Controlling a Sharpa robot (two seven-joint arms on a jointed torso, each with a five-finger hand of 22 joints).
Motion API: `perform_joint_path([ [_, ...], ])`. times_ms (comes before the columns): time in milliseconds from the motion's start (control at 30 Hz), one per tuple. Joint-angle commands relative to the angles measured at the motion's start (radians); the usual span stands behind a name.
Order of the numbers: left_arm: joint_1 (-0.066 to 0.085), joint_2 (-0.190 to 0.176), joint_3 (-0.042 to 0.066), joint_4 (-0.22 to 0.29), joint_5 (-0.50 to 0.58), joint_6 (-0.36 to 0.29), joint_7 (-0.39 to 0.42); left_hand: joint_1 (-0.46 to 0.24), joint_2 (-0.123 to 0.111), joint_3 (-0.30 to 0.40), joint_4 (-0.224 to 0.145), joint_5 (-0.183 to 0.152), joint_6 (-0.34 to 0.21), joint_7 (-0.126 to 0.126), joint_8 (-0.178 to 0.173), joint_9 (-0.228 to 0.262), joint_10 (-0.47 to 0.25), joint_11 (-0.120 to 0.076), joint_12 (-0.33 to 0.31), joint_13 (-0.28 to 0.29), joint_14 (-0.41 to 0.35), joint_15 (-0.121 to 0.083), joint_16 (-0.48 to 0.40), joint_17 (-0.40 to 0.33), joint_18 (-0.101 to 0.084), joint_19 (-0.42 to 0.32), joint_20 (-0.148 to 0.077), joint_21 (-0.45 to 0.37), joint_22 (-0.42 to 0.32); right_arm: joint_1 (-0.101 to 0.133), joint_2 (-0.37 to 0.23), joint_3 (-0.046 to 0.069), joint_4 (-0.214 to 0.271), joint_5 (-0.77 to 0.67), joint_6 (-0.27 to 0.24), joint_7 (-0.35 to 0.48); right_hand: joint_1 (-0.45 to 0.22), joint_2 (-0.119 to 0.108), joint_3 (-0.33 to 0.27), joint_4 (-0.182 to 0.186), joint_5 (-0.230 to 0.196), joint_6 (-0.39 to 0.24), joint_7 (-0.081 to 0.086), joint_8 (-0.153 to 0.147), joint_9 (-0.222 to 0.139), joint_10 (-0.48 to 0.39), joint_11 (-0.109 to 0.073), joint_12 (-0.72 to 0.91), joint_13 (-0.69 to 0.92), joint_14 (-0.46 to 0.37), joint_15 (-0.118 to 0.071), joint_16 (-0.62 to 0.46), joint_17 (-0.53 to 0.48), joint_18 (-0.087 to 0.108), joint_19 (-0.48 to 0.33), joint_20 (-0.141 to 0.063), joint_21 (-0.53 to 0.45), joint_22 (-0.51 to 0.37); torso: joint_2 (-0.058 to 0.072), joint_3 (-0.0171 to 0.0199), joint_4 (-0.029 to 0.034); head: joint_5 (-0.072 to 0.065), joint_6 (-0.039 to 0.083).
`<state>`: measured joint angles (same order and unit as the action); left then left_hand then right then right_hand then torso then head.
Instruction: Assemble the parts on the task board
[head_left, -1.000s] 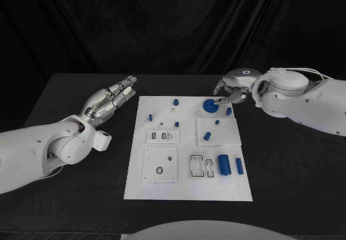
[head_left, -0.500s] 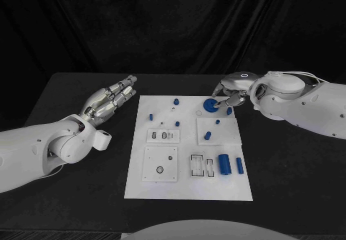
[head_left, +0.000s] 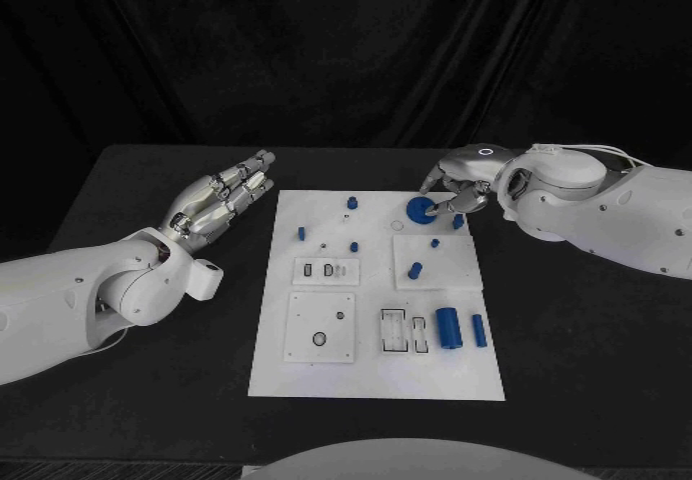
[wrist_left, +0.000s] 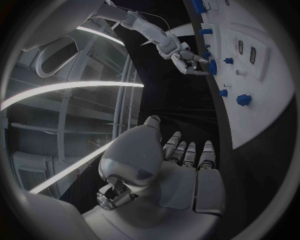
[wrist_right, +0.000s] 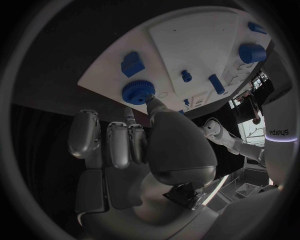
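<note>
Right hand (head_left: 459, 187) is at the board's (head_left: 375, 370) far edge, fingertips touching the blue gear (head_left: 420, 209), w/ no clear grip yet. Left hand (head_left: 219, 200) rests open beside the board. Risk: a shallow pinch tips or skids the gear off its spot.

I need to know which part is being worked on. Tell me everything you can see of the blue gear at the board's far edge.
The gear is a round blue disc with a ridged rim, plastic-looking, lying flat near the far right corner of the board. The right hand reaches over it; one fingertip touches its rim. Whether it is gripped cannot be told.
</note>
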<state>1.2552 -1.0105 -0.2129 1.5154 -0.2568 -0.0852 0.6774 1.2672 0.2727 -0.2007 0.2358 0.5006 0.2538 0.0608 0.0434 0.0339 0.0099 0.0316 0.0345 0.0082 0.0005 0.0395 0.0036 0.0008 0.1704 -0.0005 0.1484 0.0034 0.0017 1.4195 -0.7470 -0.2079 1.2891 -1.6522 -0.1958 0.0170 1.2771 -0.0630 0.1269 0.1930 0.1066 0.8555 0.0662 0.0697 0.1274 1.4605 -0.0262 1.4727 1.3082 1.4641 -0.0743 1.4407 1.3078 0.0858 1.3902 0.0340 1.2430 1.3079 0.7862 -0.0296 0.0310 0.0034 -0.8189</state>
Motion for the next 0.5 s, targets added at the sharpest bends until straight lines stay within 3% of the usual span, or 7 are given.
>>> perform_joint_path([
  [33,0.002,0.003,0.001,0.0,0.0,0.018,0.156,0.007,0.002,0.003,-0.006,0.006,0.006,0.002,0.005,0.001,0.001,0.009,-0.003,0.001,0.0,0.008,-0.004,-0.001,0.007,0.001,0.009,-0.003,-0.002,-0.005,0.005,0.0,-0.005,-0.001,-0.01,0.004,0.01,-0.001,0.001,-0.006,-0.004,-0.002,0.001,-0.001,0.0,0.022,0.001,0.005,0.117,0.067,-0.007,0.003,0.136,-0.006,0.006,-0.001,0.003,0.048,0.001,0.0005,0.0013,0.001,0.001],
  [333,0.002,0.004,0.001,-0.001,0.0,0.019,0.157,0.007,0.003,0.004,-0.007,0.008,0.005,0.004,0.005,0.001,0.001,0.01,-0.003,0.001,0.0,0.009,-0.004,-0.001,0.008,0.001,0.011,-0.003,-0.002,-0.018,0.022,0.0,-0.019,-0.001,-0.006,0.011,0.015,0.002,0.003,-0.01,0.001,0.009,0.003,0.005,0.003,0.019,0.003,0.003,0.113,0.066,-0.006,-0.002,0.131,-0.005,0.003,-0.001,-0.003,0.047,0.001,0.0003,0.0006,0.002,-0.003],
  [500,0.002,0.004,0.001,-0.002,0.0,0.021,0.156,0.008,0.003,0.004,-0.007,0.008,0.005,0.004,0.005,0.001,0.001,0.01,-0.003,0.001,0.0,0.009,-0.004,-0.001,0.008,0.001,0.012,-0.003,-0.002,-0.025,0.031,0.001,-0.029,-0.001,-0.003,0.016,0.025,0.003,0.008,-0.021,0.038,0.027,0.004,0.013,0.012,0.019,0.004,0.003,0.115,0.066,-0.005,-0.003,0.132,-0.005,0.002,0.0,-0.004,0.051,0.001,0.0003,0.0012,0.002,-0.005],
])
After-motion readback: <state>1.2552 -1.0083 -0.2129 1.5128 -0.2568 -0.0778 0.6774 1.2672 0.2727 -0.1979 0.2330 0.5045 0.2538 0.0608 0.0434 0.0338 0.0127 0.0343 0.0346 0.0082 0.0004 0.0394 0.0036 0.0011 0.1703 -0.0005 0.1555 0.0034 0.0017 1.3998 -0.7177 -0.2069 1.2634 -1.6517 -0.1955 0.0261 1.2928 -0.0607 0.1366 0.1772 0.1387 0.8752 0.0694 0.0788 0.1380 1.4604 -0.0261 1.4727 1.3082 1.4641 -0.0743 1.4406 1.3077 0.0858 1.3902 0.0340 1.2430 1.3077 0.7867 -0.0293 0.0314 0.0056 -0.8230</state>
